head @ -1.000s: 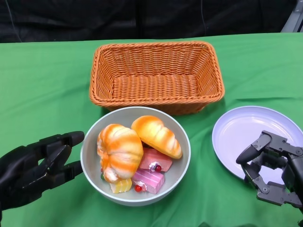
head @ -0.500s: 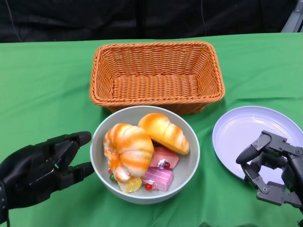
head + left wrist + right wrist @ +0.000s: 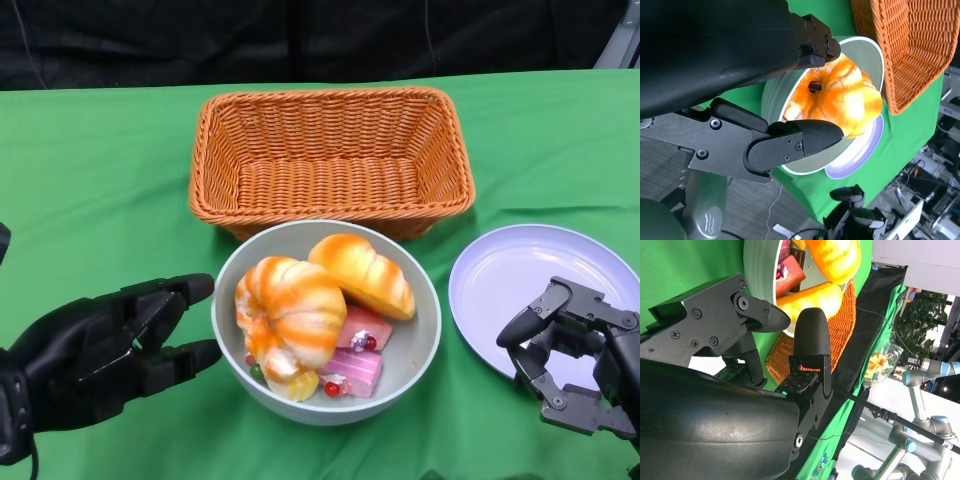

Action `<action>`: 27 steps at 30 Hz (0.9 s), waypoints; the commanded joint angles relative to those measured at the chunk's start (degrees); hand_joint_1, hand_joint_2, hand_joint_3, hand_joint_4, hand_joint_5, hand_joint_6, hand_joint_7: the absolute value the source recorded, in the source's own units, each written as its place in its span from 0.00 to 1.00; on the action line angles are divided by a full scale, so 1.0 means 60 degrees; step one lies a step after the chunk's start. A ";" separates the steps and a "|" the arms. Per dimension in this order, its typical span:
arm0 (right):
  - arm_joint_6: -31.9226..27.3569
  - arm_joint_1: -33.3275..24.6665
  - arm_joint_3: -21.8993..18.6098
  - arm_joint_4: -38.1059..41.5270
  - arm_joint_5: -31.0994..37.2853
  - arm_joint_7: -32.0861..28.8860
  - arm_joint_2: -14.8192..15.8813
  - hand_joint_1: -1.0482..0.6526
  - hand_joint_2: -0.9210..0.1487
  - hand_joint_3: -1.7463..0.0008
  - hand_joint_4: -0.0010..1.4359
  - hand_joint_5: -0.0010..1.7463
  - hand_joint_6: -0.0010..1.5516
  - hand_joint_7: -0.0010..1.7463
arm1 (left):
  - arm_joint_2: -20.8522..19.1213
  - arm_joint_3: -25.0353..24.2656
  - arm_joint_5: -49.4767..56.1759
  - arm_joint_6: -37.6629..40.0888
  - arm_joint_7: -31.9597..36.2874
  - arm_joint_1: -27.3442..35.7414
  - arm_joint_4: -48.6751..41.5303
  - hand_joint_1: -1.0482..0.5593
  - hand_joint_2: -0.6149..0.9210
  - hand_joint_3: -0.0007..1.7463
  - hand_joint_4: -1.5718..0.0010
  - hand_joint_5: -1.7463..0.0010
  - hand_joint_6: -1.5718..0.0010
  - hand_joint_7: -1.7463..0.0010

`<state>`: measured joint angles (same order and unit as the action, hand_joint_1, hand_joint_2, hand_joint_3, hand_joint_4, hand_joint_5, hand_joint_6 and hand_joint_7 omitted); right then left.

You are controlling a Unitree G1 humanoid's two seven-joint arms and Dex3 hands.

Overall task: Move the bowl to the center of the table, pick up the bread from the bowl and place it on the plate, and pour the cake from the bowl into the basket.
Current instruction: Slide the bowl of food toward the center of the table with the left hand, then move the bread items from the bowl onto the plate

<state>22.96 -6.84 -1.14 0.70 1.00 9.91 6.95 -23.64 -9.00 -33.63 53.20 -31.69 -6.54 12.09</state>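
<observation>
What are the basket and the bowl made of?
The basket looks like woven wicker or plastic rattan: orange-brown strands interlace in visible rows. The bowl seems smooth plastic or ceramic, grey with a matte sheen; which one is unclear.

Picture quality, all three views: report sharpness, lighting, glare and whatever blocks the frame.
Head view: sharp, evenly lit, soft shadows only; the bowl, basket and plate read clearly. Right wrist view: turned on its side, the right hand fills much of the frame, with bright washed-out background beyond the table. Left wrist view: the left hand covers much of the picture, its near shell soft; the bread stays sharp.
</observation>
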 commanded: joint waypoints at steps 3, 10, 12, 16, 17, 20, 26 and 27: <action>0.0026 0.0026 -0.0008 -0.0017 0.0005 -0.0122 0.0011 0.56 0.25 0.54 0.52 0.90 0.45 0.71 | -0.0016 0.0240 -0.0069 0.0071 -0.0027 -0.0354 -0.0116 0.25 1.00 0.38 0.87 1.00 0.94 1.00; 0.0039 0.0042 0.0021 -0.0011 -0.0006 -0.0172 -0.0016 0.58 0.26 0.53 0.52 0.90 0.45 0.72 | 0.0018 0.0556 -0.0043 0.0065 -0.0103 -0.0598 -0.0358 0.25 1.00 0.38 0.87 0.99 0.94 1.00; 0.0021 0.0036 0.0031 -0.0031 -0.0033 -0.0170 -0.0016 0.58 0.26 0.53 0.52 0.91 0.46 0.72 | 0.0016 0.0637 -0.0029 0.0003 -0.0148 -0.0636 -0.0448 0.25 1.00 0.38 0.87 1.00 0.94 1.00; 0.0061 0.0055 0.0022 0.0016 -0.0117 -0.0136 -0.0010 0.58 0.26 0.53 0.52 0.91 0.45 0.72 | 0.0087 0.0754 -0.0057 -0.0028 -0.0201 -0.0707 -0.0614 0.25 1.00 0.37 0.87 0.99 0.94 1.00; 0.0043 0.0054 0.0020 0.0013 -0.0141 -0.0130 -0.0013 0.58 0.26 0.53 0.52 0.91 0.46 0.72 | 0.0098 0.0780 -0.0065 -0.0012 -0.0211 -0.0721 -0.0642 0.25 1.00 0.37 0.87 1.00 0.94 1.00; 0.0016 0.0042 0.0018 -0.0006 -0.0137 -0.0138 -0.0003 0.58 0.26 0.53 0.52 0.91 0.46 0.72 | 0.0100 0.0810 -0.0077 0.0045 -0.0198 -0.0726 -0.0625 0.25 1.00 0.37 0.87 1.00 0.94 1.00; 0.0119 0.0047 0.0005 0.0073 -0.0098 -0.0148 0.0024 0.57 0.25 0.54 0.52 0.91 0.45 0.71 | -0.0082 0.0755 -0.0016 -0.0134 -0.0317 -0.0561 -0.0518 0.25 1.00 0.37 0.87 1.00 0.94 1.00; 0.0119 0.0047 0.0004 0.0075 -0.0087 -0.0152 0.0027 0.58 0.25 0.53 0.52 0.91 0.45 0.71 | -0.0121 0.0716 -0.0020 -0.0158 -0.0348 -0.0534 -0.0528 0.25 1.00 0.37 0.87 0.99 0.93 1.00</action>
<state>22.96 -6.81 -0.75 0.74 0.79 9.25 6.82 -23.17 -4.22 -33.64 53.20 -32.66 -10.04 8.46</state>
